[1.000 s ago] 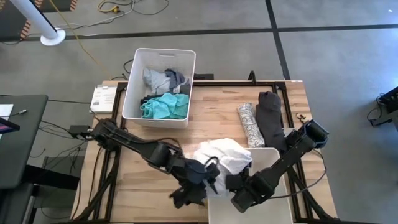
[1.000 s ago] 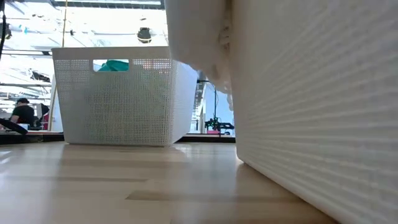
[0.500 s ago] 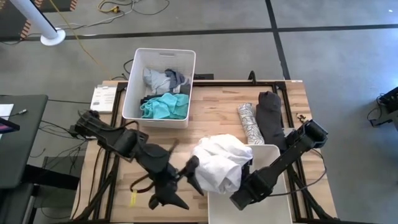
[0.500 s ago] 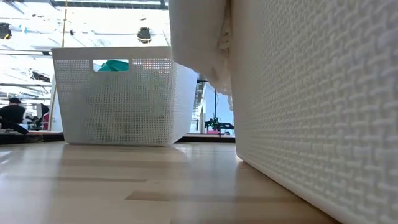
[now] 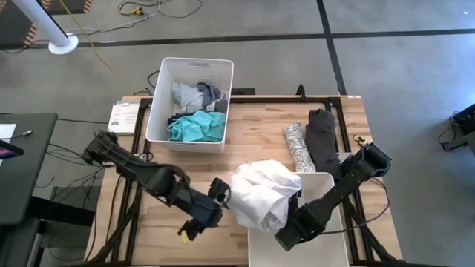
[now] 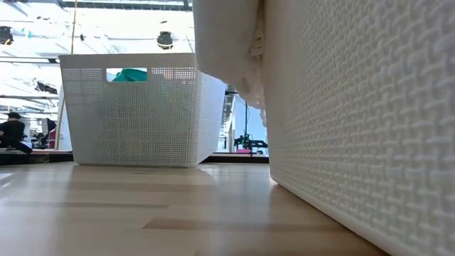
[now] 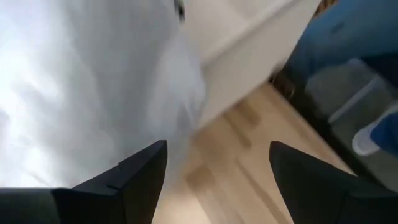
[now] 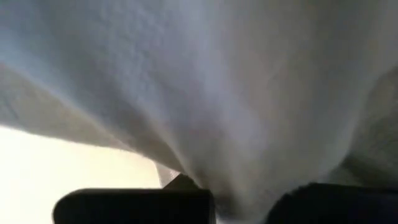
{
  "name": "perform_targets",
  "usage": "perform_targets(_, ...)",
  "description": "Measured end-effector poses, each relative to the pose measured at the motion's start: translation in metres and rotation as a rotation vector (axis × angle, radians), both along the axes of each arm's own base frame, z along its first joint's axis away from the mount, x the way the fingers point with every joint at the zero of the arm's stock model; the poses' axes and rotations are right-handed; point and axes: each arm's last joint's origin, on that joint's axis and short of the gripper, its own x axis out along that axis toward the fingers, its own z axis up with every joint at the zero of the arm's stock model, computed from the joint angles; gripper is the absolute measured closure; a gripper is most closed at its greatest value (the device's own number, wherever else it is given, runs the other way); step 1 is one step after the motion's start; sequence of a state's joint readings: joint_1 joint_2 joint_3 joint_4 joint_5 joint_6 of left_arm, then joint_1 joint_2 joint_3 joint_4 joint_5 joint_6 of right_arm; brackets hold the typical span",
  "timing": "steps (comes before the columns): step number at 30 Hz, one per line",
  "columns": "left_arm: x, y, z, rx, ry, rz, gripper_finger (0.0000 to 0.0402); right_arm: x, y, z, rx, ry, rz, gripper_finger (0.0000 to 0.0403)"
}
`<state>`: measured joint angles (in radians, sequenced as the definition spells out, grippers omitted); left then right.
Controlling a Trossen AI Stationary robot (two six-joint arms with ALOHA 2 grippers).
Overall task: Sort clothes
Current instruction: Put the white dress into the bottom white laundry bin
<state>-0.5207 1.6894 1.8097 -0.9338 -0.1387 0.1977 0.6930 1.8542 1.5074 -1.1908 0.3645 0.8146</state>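
Observation:
A crumpled white garment (image 5: 260, 194) lies draped over the far left corner of the near white bin (image 5: 320, 194) and hangs down its outer wall (image 6: 227, 43). My right gripper (image 5: 292, 222) is over that bin, shut on the garment. My left gripper (image 5: 220, 190) stands open just left of the garment (image 7: 81, 81), with only table between its fingers (image 7: 214, 171). On the table's right lie a grey-white patterned roll (image 5: 299, 148) and a dark garment (image 5: 320, 137). Teal (image 5: 197, 126) and grey (image 5: 194, 94) clothes lie in the far bin (image 5: 157, 93). My right gripper has the white garment's cloth (image 8: 205, 155) between its two fingers, slanting down from the near right; the cloth fills its wrist view, so which edge or how many layers cannot be told. The garment lies slack over the bin's rim (image 5: 278, 211).
The far bin (image 6: 142, 110) stands at the table's far left, the near bin's wall (image 6: 355, 128) close by the low camera. Bare wood (image 5: 252, 152) lies between the bins. A white box (image 5: 122, 117) sits at the table's left edge. A person (image 6: 11, 131) is in the room behind.
My left gripper has drawn back from the near bin's left corner toward the table's left edge, turned about, and come round to the garment's left side. The white garment still hangs about as it did over the bin's left rim.

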Motion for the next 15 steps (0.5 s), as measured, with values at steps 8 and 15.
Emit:
perform_targets(8,-0.001,0.004,-0.059,0.144,0.018,0.208,0.0126,0.000,0.000,0.000,0.001,-0.002,0.000,0.0364)
perform_targets(15,-0.034,0.025,-0.067,0.056,-0.150,0.328,0.0126,0.000,0.000,0.000,0.000,-0.001,0.000,0.0364)
